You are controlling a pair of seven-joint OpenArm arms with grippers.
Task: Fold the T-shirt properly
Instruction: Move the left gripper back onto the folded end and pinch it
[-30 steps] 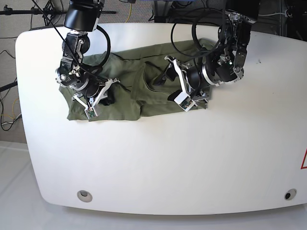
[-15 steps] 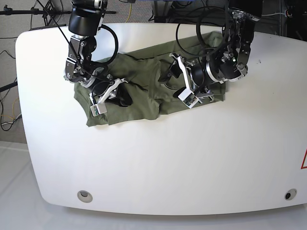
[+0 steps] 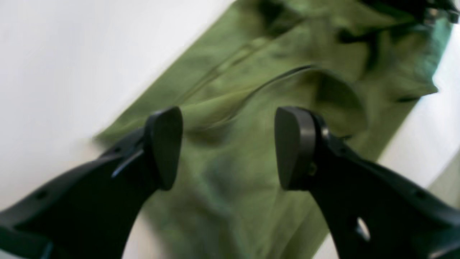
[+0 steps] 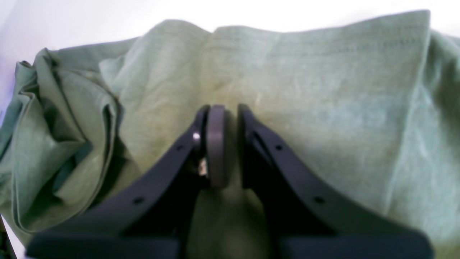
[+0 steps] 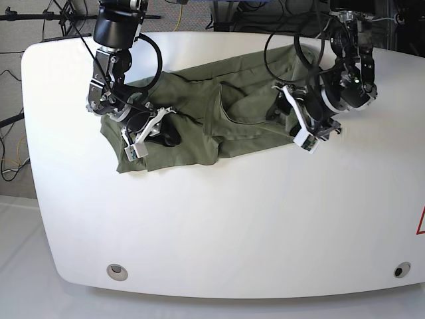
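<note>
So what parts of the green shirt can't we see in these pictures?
- T-shirt, base view: cloth under the right gripper is hidden by the gripper and arm.
- Left wrist view: seams are blurred; the left gripper fingers cover the lower corners.
- Right wrist view: the shirt runs past the picture's edges.
- Neck tag: too small to find anywhere.

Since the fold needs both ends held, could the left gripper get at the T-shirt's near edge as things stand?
Probably yes: the left gripper hangs open right over the T-shirt, with nothing between them.
</note>
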